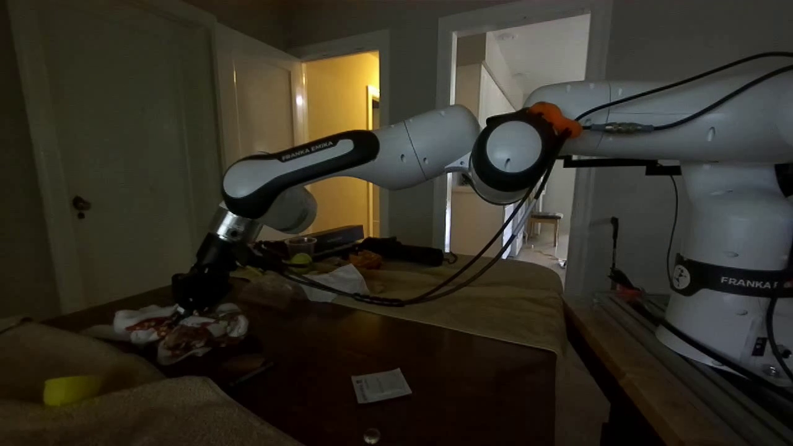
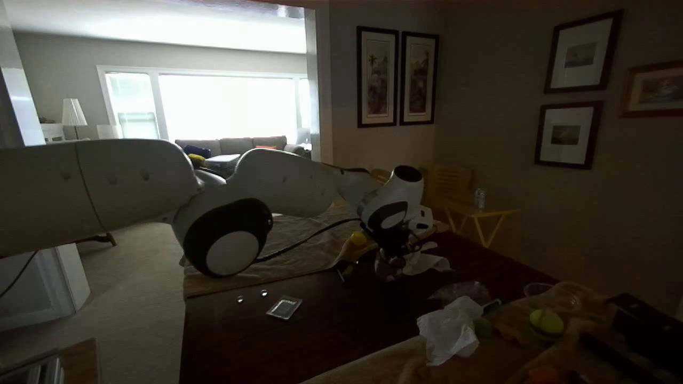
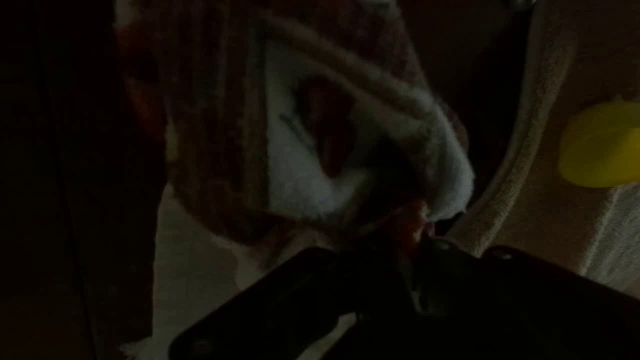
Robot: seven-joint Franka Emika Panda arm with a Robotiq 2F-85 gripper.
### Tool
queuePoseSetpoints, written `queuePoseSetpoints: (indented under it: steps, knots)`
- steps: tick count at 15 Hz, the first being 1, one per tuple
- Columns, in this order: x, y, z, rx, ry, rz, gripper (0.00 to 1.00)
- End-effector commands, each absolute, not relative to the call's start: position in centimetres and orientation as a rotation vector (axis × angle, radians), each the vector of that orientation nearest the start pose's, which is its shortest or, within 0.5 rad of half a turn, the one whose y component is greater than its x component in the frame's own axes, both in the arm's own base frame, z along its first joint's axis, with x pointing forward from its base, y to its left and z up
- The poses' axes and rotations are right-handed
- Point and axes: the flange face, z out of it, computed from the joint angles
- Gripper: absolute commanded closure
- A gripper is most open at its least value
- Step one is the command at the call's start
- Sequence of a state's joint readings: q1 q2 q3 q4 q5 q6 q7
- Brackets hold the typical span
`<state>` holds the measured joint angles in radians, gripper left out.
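Observation:
A crumpled white cloth with a red and brown pattern (image 1: 207, 334) lies on the dark table, below the arm's end. In the dim wrist view the patterned cloth (image 3: 215, 130) fills the upper middle, with a fold open over a white patch. My gripper (image 3: 400, 255) points down into its near edge, its black fingers close together with a reddish fold of cloth pinched between them. The gripper (image 1: 181, 308) meets the top of the cloth in an exterior view. A pale flat sheet (image 3: 190, 285) lies under the cloth; its far part is hidden.
A tan towel (image 1: 155, 412) with a yellow object (image 1: 71, 390) on it lies beside the cloth. A small white packet (image 1: 381, 386), a clear bead (image 1: 372, 436) and a thin dark stick (image 1: 251, 373) are on the table. White tissue (image 2: 451, 330) lies by another towel.

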<state>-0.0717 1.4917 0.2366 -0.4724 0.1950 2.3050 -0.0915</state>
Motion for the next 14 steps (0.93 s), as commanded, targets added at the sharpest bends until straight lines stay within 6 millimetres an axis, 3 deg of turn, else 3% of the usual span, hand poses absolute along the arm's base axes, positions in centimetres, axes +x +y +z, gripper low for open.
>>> queuePoseSetpoints:
  steps: [1,4,6,8,12,14]
  knots:
    - [82.1,-0.4,11.3,-2.697,0.366,-0.402,0.97]
    - [81.8,-0.8,10.6,-2.654,0.49,-0.368,0.97]
    - [82.1,-1.0,11.4,-2.653,0.52,-0.391,0.6]
    - [82.7,-1.1,13.3,-2.713,0.511,-0.448,0.49]
    - [83.8,-0.1,19.2,-2.936,0.412,-0.577,0.19]
    - [84.0,1.5,21.8,-3.044,0.317,-0.605,0.05]
